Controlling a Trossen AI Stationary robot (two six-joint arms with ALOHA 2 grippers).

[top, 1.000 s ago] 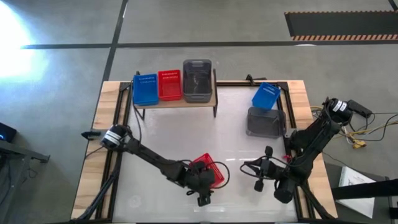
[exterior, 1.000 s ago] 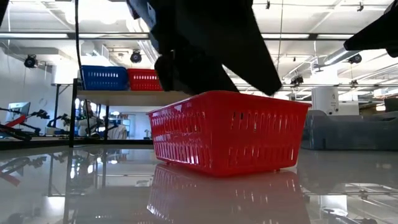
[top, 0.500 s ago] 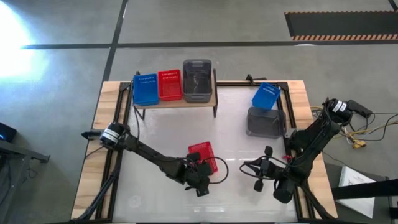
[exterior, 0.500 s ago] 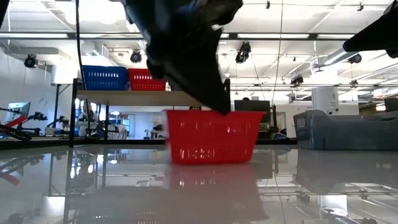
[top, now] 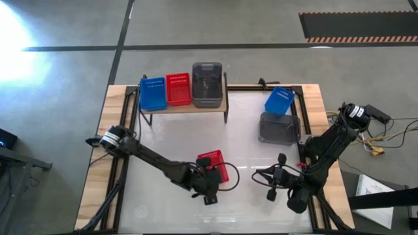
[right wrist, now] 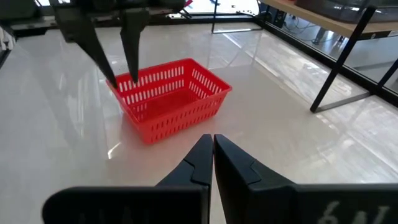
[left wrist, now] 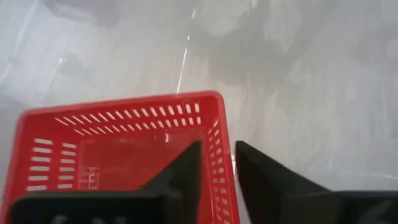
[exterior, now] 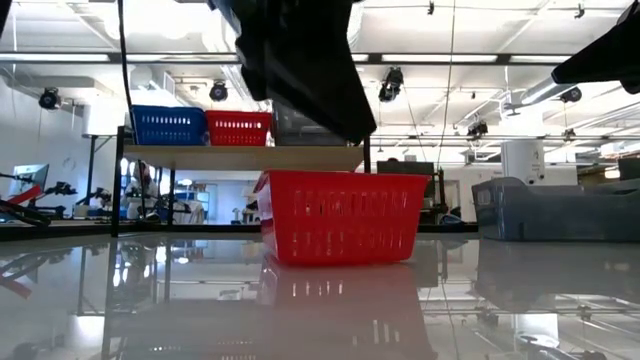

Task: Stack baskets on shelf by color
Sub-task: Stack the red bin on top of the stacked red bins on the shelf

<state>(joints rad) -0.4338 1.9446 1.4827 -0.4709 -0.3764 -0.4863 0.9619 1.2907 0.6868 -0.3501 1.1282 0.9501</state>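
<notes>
A red basket stands flat on the white table, near its middle front. My left gripper hovers open just above the basket's near end wall, one finger over the inside and one over the outside. The right wrist view shows its fingertips a little above the rim. My right gripper waits shut at the near right. On the shelf stand a blue basket, a red one and a grey one.
Another blue basket and a grey basket lie at the table's far right. The shelf's black legs stand on the table's far part. Bare white table lies between the shelf and the red basket.
The red basket has slid toward the far edge and turned from skewed to square-on, staying on the table. My left gripper moved the same way with it. It has since risen from the basket's rim to just above it.
</notes>
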